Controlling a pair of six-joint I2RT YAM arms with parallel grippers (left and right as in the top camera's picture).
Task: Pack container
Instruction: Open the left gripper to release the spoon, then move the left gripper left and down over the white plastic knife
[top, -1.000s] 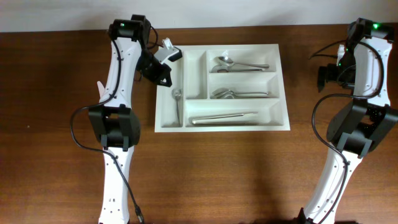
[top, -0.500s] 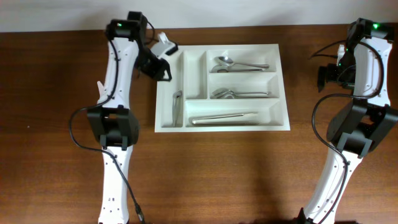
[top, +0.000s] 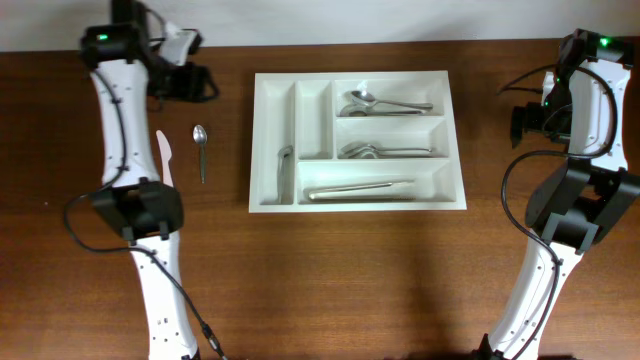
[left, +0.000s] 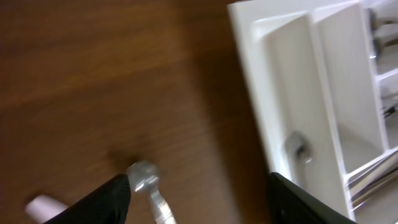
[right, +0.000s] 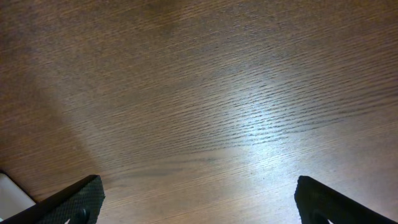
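The container (top: 272, 200) is a white cutlery tray at the table's middle. Spoons (top: 385, 103) fill its upper right compartment, and more spoons (top: 385, 151) lie in the one below. A long metal piece (top: 360, 188) rests in the bottom compartment, and a small utensil (top: 284, 172) in the leftmost slot. A loose spoon (top: 201, 150) lies on the table left of the tray. My left gripper (top: 197, 84) hovers open beyond that spoon. In the left wrist view the spoon (left: 149, 186) shows between the fingers (left: 106, 199), with the tray (left: 249, 68) at right. My right gripper (right: 199, 205) hangs open over bare wood.
A white plastic knife (top: 163, 155) lies left of the loose spoon, beside my left arm. My right arm (top: 575, 110) stands at the table's far right, well away from the tray. The wall edge runs along the back.
My left arm has swung left, away from the tray's leftmost slot, and its jaws have opened. A utensil now lies in that slot. The right arm has not moved.
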